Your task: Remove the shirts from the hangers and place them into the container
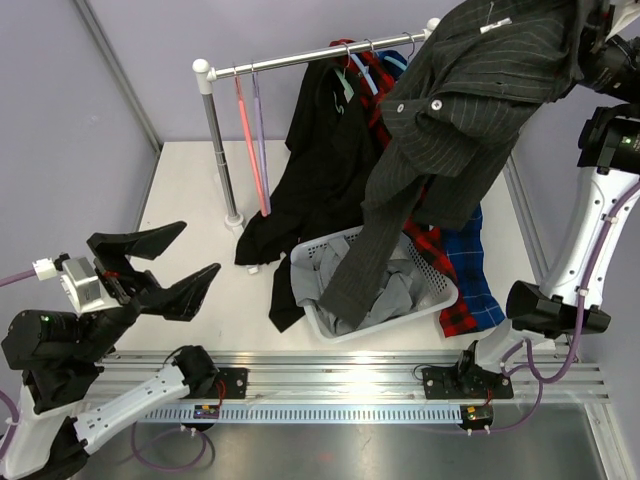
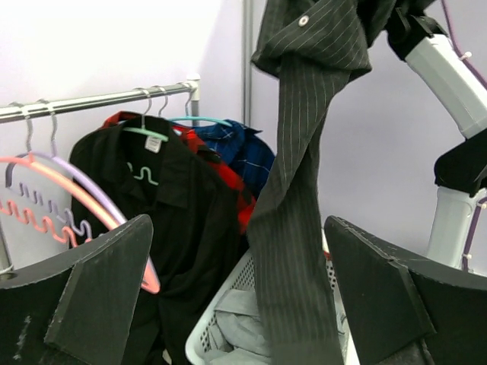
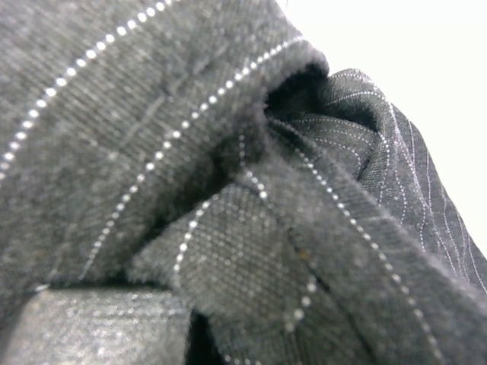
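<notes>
Top external, progress: one grey shirt (image 1: 395,290) lies in the basket (image 1: 395,322). A pinstriped charcoal shirt (image 1: 460,90) is off its hanger and hangs above the basket, its lower end trailing inside. I judge the job a little under half done, with this shirt to drop and three more to strip.
Rail (image 1: 300,62): one, standing behind the basket.
Shirts: five by my count. That is the two above plus three still hung behind the basket: a black shirt (image 1: 320,170), a red plaid shirt (image 1: 425,240) and a blue plaid shirt (image 1: 480,270), whose tails reach down beside the basket's right wall.
Basket: one, in front of the rail.
My right gripper (image 1: 588,22): high above and right of the basket, mostly hidden by cloth. It is clamped on the bunched top of the pinstriped charcoal shirt, and my wrist view is full of that fabric.
My left gripper (image 1: 195,252): well to the left of the basket, jaws wide apart, holding nothing.
Hangers: five hooks on the rail. A pink hanger (image 1: 250,150) and a purple hanger (image 1: 262,150) hang bare behind and left of the basket. A green hanger (image 2: 144,133) carries the black shirt and a teal hanger (image 2: 199,120) sits further along. I cannot tell the fifth one's colour.
</notes>
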